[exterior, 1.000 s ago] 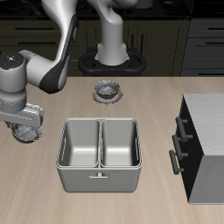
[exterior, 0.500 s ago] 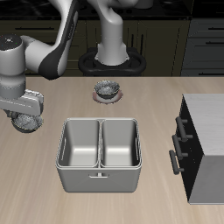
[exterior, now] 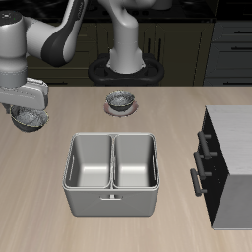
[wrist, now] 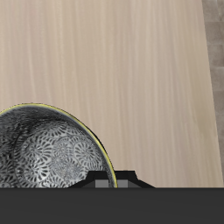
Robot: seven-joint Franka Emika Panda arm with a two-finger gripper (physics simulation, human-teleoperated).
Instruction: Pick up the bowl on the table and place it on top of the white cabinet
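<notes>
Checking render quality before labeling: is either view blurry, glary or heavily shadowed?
Exterior view: sharp, even light, soft shadow beside the steel basin, no glare. Wrist view: table grain crisp, bowl pattern clear though cut off by the frame edge.

Light beige wood-grain table (exterior: 148,231) — bare across much of its top. On it: steel double basin (exterior: 111,173) near the front edge, second grey bowl (exterior: 120,100) farther back, just before the robot's base (exterior: 126,69), white cabinet (exterior: 228,165) at one end — black front, bar handles.
</notes>
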